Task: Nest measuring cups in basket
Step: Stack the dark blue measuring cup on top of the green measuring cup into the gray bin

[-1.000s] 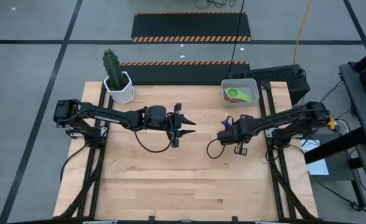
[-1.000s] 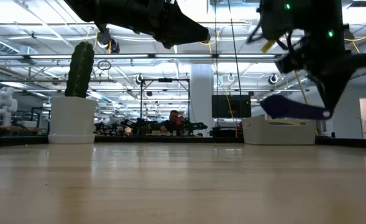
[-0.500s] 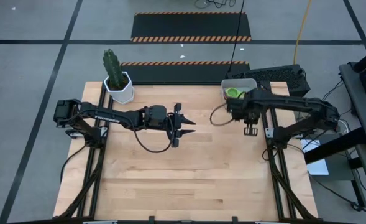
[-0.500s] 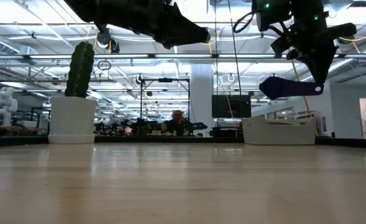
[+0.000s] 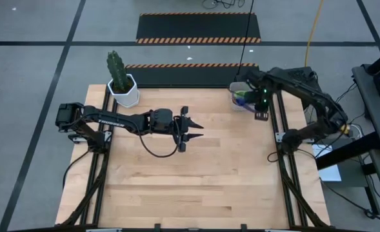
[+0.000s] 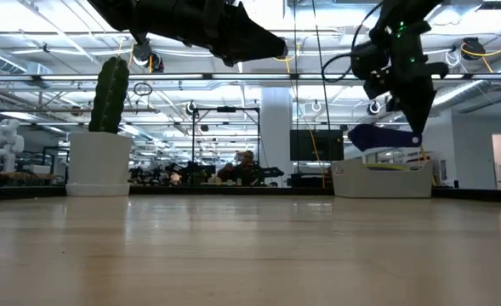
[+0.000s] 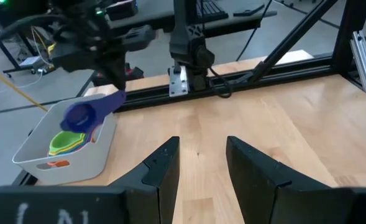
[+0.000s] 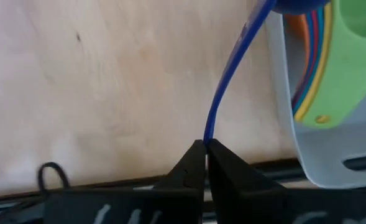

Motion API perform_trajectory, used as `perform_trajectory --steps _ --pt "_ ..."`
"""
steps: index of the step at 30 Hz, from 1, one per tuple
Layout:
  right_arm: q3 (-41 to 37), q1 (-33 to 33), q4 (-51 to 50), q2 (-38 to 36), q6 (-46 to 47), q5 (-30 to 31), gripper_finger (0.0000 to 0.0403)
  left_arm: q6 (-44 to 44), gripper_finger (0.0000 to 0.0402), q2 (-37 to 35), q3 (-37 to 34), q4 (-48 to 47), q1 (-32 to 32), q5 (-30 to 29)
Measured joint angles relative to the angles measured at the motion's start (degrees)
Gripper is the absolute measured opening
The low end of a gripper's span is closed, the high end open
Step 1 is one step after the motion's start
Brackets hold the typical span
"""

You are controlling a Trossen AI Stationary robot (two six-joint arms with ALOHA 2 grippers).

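The dark blue plastic measuring cup (image 7: 83, 114), pinched by its thin handle in the right gripper (image 8: 205, 148), could pivot and miss the light grey plastic basket (image 7: 83, 163); the left gripper (image 7: 198, 163) hangs parted, empty.

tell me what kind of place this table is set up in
Probably a big robotics lab or industrial workshop: the low view shows ceiling trusses with strip lights, more workstations behind the table, and a white humanoid robot at far left.

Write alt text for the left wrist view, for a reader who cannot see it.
The right gripper holds a dark blue cup by its handle, just above a grey basket at the table's corner. Green, orange and other coloured cups lie stacked in the basket. The left arm's own open jaws show in front, empty above bare wood.
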Motion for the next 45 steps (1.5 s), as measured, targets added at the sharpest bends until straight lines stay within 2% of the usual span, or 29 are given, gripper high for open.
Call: perform_trajectory --steps 4,12,30,40,45 --pt "3.22 -3.93 -1.74 4.13 -2.26 -3.93 0.0 -0.18 0.0136 0.0 0.0 0.01 0.01 0.0" --pt "11.91 -8.73 -8.65 10.56 -6.82 -3.63 0.0 -0.32 0.0136 0.0 0.0 -0.02 0.01 0.0" --pt "12.09 -14.06 -9.56 15.8 -12.23 -3.66 0.0001 -0.37 0.0136 0.0 0.0 -0.06 0.01 0.04" --pt "12.07 -15.24 -5.72 15.78 -12.1 -3.4 0.003 -0.35 0.0136 0.0 0.0 -0.08 0.01 0.11" --pt "12.07 -15.22 -0.96 15.78 -6.85 3.93 0.0049 -0.35 0.0136 0.0 0.01 -0.13 0.01 0.11"
